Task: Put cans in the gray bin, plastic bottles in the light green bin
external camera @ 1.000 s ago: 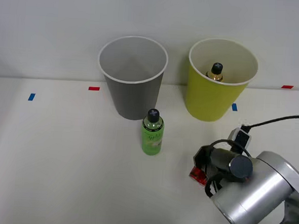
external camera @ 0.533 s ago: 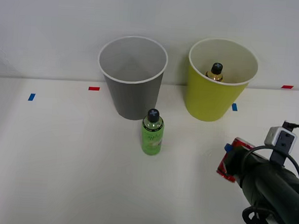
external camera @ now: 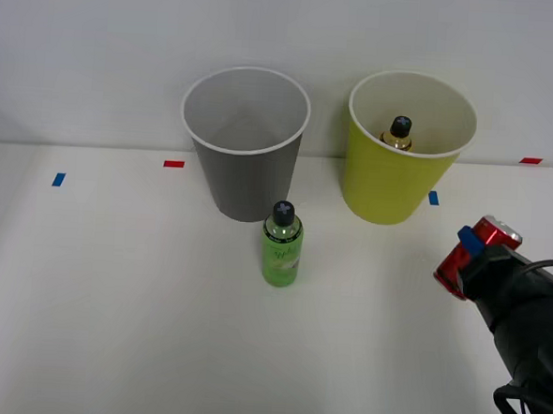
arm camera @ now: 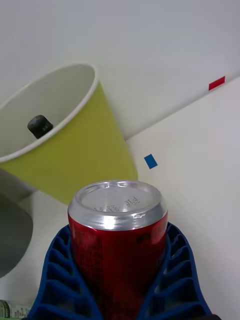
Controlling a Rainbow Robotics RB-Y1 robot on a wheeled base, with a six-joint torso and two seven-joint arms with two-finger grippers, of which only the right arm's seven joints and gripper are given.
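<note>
Gripper (arm camera: pixel 120 295) clenched round red can (external camera: pixel 473 254) (off table), right of green bottle (external camera: pixel 282 244)

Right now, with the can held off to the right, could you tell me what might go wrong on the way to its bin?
1. The gray bin is the farther one; the green bin lies between it and the can, so the end effector could clip the green bin's rim or drop the can there.
2. The green bottle stands right in front of the gray bin; a low sweep could topple it.
</note>
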